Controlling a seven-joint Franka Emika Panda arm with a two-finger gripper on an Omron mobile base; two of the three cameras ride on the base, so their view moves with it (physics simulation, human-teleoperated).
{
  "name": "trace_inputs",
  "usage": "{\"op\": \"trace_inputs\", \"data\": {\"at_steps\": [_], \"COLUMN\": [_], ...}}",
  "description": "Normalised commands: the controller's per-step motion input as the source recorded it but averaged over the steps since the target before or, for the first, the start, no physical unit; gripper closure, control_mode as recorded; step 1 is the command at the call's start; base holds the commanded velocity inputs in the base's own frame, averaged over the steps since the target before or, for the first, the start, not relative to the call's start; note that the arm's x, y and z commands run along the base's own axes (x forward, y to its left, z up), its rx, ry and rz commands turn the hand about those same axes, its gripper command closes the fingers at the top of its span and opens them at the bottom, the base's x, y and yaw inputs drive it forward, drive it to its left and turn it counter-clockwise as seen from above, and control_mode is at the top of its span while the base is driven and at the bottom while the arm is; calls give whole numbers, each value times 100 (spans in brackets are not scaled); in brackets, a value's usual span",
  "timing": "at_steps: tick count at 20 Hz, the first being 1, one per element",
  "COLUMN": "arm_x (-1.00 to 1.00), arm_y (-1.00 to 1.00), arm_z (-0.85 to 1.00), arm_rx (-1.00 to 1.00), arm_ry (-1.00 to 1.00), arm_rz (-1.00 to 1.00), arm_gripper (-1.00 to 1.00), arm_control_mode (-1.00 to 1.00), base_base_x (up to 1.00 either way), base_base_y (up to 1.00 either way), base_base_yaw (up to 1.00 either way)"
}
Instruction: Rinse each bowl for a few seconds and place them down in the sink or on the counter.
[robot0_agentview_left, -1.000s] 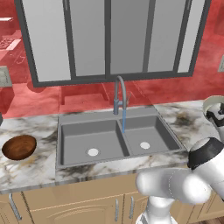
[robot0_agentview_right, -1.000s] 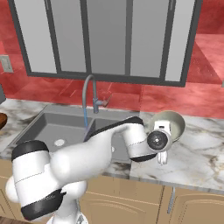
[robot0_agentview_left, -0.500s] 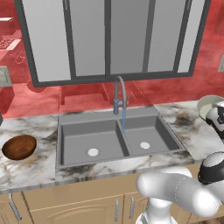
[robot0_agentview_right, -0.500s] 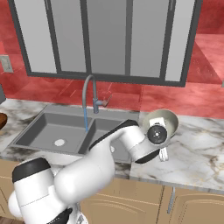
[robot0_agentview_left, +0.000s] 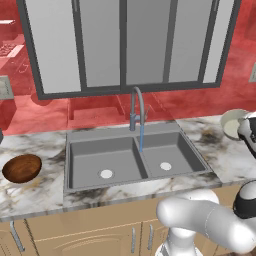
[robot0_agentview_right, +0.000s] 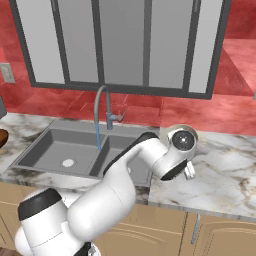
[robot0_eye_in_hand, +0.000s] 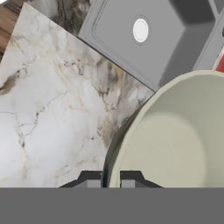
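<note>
This is a rendered home kitchen. A grey double-basin sink (robot0_agentview_left: 135, 160) with a tall curved faucet (robot0_agentview_left: 138, 107) running a thin stream of water is set into a white marble countertop (robot0_agentview_left: 35, 195) above light wooden cabinets (robot0_agentview_left: 90, 235) with metal handles. Behind it are a red tiled wall (robot0_agentview_left: 100, 110) and a large dark-framed window (robot0_agentview_left: 125, 45). At the far left sits what may be a wall outlet (robot0_agentview_left: 5, 87).

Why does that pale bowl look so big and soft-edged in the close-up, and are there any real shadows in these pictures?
Hand view: the pale bowl sits right against the lens, so it looms large and slightly soft. The sink basin shows an angular shadow. Left base view: flat, even light, with faint shading under the brown bowl.
</note>
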Motion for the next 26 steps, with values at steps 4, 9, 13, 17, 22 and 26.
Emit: {"op": "trace_inputs", "data": {"at_steps": [4, 9, 13, 17, 22, 26], "arm_x": [10, 9, 10, 14, 12, 11], "arm_y": [28, 36, 36, 38, 35, 32], "arm_z": [0, -2, -1, -1, -1, -1], "arm_rx": [0, -2, 1, 5, 6, 7], "arm_ry": [9, 9, 9, 11, 11, 11], "arm_rz": [11, 6, 5, 5, 6, 7], "arm_gripper": [100, 100, 100, 100, 100, 100], "arm_control_mode": [-100, -100, -100, -100, -100, -100], "base_base_x": [0, 0, 0, 0, 0, 0], "base_base_y": [0, 0, 0, 0, 0, 0], "base_base_yaw": [0, 0, 0, 0, 0, 0]}}
